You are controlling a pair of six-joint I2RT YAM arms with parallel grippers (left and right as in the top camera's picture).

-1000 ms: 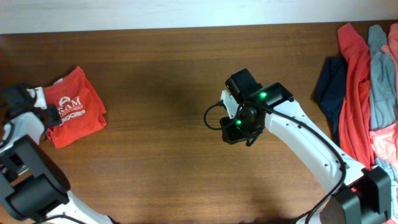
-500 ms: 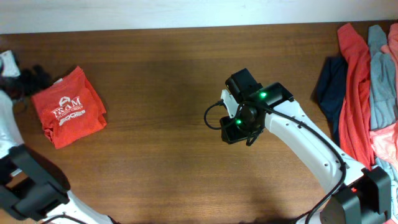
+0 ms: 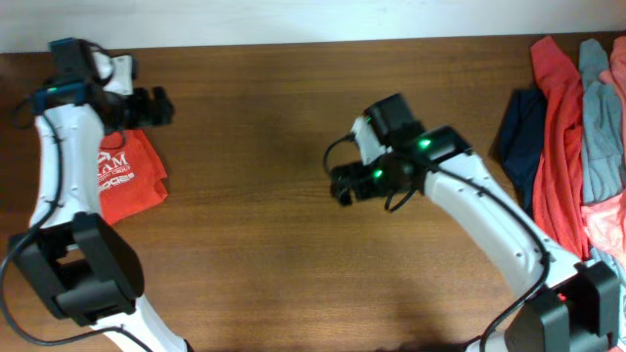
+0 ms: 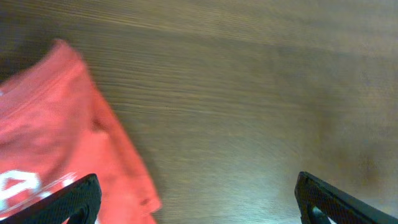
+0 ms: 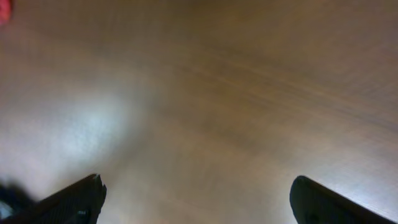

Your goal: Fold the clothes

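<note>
The orange-red T-shirt (image 3: 132, 191) lies folded near the left edge of the worktop (image 3: 254, 108), with its white lettering (image 3: 110, 168) facing up. In the overhead view the left arm (image 3: 59, 156) covers part of it. The left claw (image 3: 155, 106) hangs released and empty beside the shirt's far corner, its fingers wide apart over wood. The right claw (image 3: 340, 186) is likewise released and empty above the middle of the worktop. A red garment (image 3: 558, 147), a grey-blue garment (image 3: 599, 108), a navy garment (image 3: 518, 127) and a pink garment (image 3: 606, 217) lie heaped at the right edge.
</note>
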